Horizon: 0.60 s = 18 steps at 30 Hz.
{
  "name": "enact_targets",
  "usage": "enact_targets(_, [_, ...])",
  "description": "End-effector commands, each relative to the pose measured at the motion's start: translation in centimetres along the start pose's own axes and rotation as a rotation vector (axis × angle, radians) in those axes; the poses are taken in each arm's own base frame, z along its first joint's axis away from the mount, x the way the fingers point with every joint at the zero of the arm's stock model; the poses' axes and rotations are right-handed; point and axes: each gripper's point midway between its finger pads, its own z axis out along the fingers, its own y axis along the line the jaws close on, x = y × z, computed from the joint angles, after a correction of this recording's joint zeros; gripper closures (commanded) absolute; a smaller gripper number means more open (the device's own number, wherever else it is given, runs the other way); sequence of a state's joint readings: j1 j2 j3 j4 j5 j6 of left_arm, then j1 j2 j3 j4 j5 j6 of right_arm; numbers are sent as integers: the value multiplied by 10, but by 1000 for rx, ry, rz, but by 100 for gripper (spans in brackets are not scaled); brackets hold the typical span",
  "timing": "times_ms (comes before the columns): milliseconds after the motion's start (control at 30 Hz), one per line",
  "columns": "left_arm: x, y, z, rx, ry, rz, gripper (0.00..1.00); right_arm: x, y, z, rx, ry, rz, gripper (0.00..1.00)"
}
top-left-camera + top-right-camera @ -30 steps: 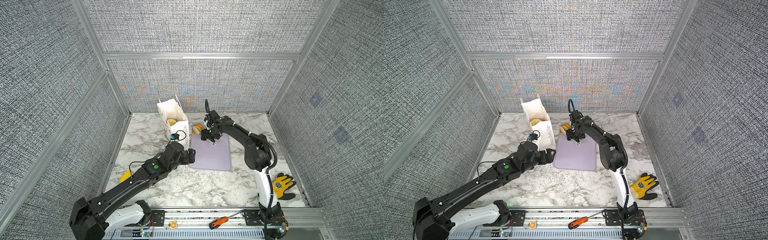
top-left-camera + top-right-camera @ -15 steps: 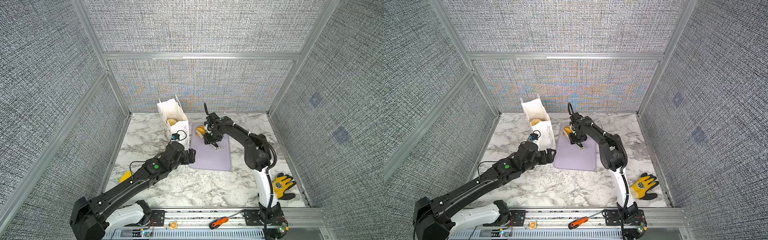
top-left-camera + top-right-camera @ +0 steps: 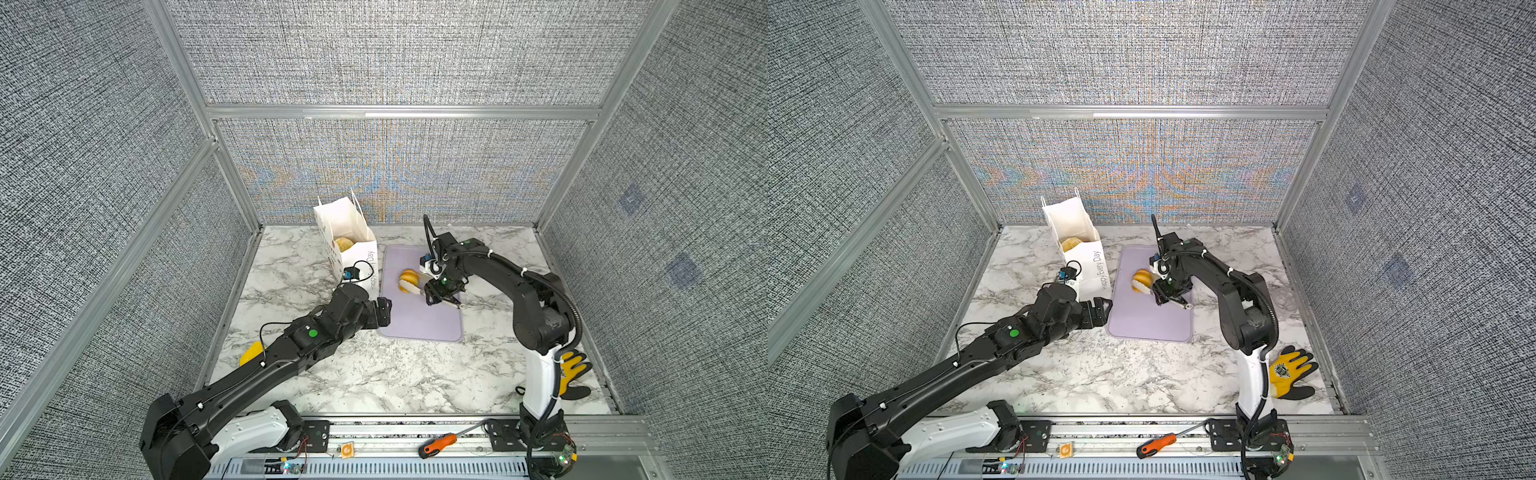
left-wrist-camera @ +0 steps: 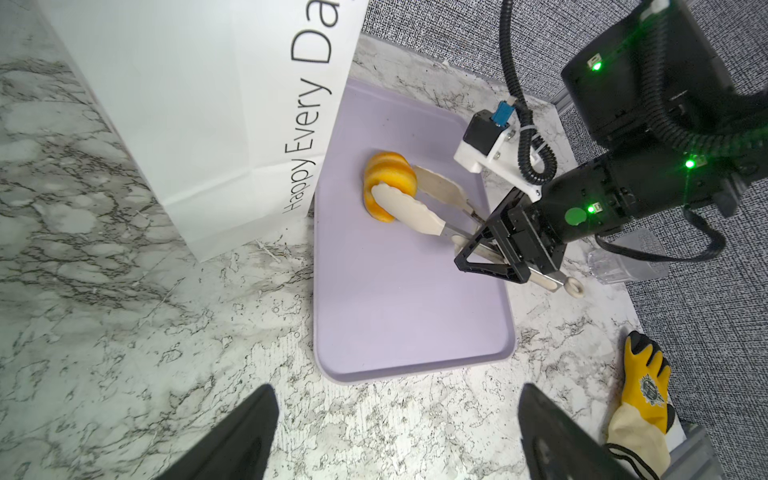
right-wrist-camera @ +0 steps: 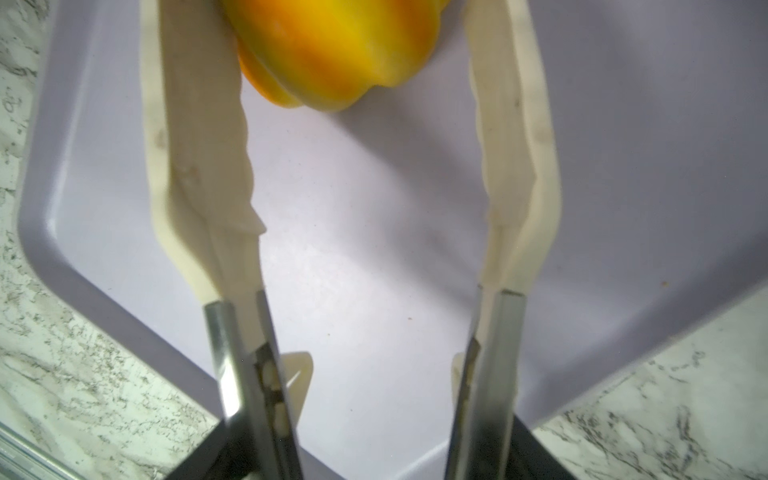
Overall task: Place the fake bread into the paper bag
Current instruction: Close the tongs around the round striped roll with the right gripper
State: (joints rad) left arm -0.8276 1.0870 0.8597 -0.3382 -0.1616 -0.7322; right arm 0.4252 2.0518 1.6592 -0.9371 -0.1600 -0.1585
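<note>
It was a robotics lab test cell: grey woven wall panels [image 3: 395, 54] in aluminium framing [image 3: 399, 112] boxed in a marble-patterned table [image 3: 374, 374]. The left arm [image 3: 266, 370] and right arm [image 3: 540, 374] stood bolted to a slotted metal rail [image 3: 602, 430], where a screwdriver [image 3: 434, 444] lay near a bare circuit board [image 3: 564, 457].

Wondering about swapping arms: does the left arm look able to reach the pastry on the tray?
Probably not cleanly: the tray between is bare, but the tongs straddle the pastry, blocking a grasp.

Fake bread [image 3: 408, 277]: two seen; paper bag [image 3: 357, 232], tray [image 3: 419, 324], glove [image 3: 1289, 370]: one each.
</note>
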Motion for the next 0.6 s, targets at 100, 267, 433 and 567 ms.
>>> enact_targets(100, [-4, -4, 0, 15, -15, 9, 8, -11, 6, -20, -12, -70, 83, 28])
enact_targets(267, [-3, -3, -1, 14, -15, 11, 8, -8, 9, -26, -14, -91, 168, 26])
enact_targets(433, [-2, -2, 0, 12, -12, 16, 8, -6, 14, -20, 12, -77, 212, 26])
enact_targets(567, [0, -1, -1, 12, -10, 14, 8, -12, 26, -16, 16, -76, 202, 25])
